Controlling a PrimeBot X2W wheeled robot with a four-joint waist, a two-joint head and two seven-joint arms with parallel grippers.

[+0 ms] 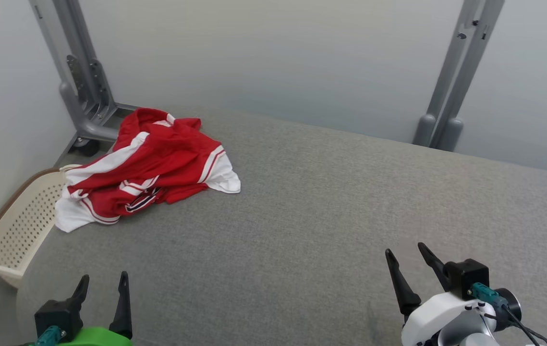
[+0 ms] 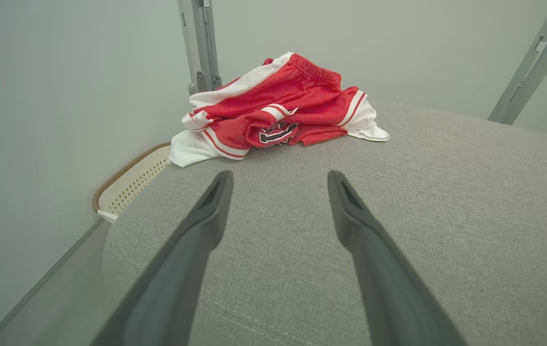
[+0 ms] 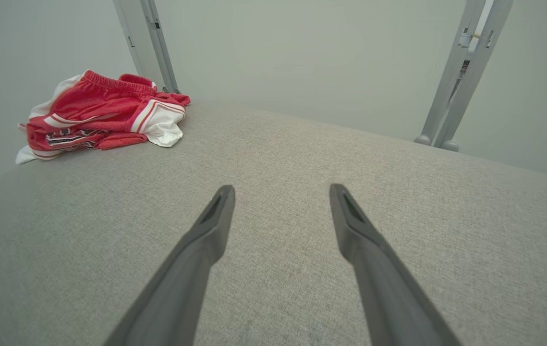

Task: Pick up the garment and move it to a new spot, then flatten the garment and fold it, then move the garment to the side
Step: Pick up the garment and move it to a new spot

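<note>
- The red-and-white shorts (image 1: 148, 168) lie crumpled in a heap at about 10 o'clock in my head view. They are on the far left corner of the grey cushioned surface (image 1: 326, 216).
- Their white hem at 8 o'clock of the heap sits right by the surface's edge, with a cream perforated basket (image 1: 18, 226) just beside and below it.
- The left gripper (image 1: 104, 276) hovers at 7 o'clock with its fingers spread wide and nothing between them.
- The right gripper (image 1: 405, 249) is at 4 o'clock, equally wide and empty. Both are well apart from the shorts.
- I judge the step in hand to be the first reach for the pickup; nothing has been moved yet.
- I would lead with the left arm, since the heap sits near 12 o'clock in its wrist view. For the right arm it is a long way off at 10 o'clock.
- I would aim for a thick ridge of cloth, such as the gathered waistband on the far side, and bite deep. The fabric looks thin and slippery, so a shallow pinch may lose it.
- I would lift clear before carrying it towards 3 o'clock. Dragging it could spill the hem off the edge into the basket.
</note>
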